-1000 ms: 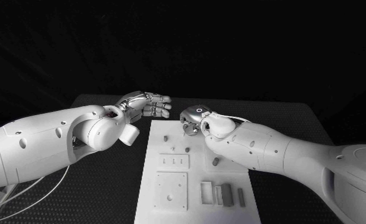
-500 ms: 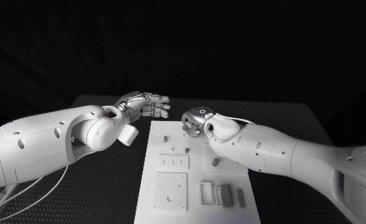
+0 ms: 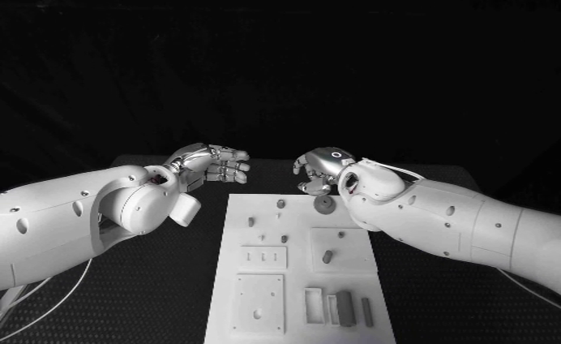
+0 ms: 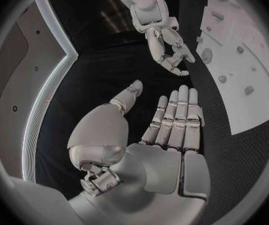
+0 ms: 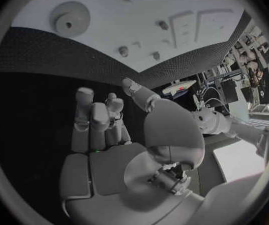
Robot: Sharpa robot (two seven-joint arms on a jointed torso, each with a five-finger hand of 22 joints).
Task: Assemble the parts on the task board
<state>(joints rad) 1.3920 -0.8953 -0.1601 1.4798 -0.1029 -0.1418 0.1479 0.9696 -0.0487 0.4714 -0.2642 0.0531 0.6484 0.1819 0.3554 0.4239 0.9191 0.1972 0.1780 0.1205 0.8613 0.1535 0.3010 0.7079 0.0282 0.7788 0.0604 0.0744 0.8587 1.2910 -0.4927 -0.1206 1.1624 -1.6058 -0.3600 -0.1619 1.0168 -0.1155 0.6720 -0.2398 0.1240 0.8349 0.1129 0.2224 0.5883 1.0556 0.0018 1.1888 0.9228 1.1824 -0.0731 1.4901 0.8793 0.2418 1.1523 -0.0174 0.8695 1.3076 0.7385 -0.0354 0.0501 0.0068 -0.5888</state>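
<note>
step: move the right hand up and away from the round disc part at the far edge of the task board | right hand above it, fingers apart, empty | left hand beside the board, empty, fingers loosely curled | advice: lift clear, leave the disc lying.

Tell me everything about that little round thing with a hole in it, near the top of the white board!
The round disc is small, grey and stepped, with a hole in its raised middle, like a little wheel. It looks like smooth plastic. It lies flat near the far right corner of the white board. The right wrist view shows it too, lying alone. The right robot hand hangs just beyond it, fingers apart, not touching it.
</note>
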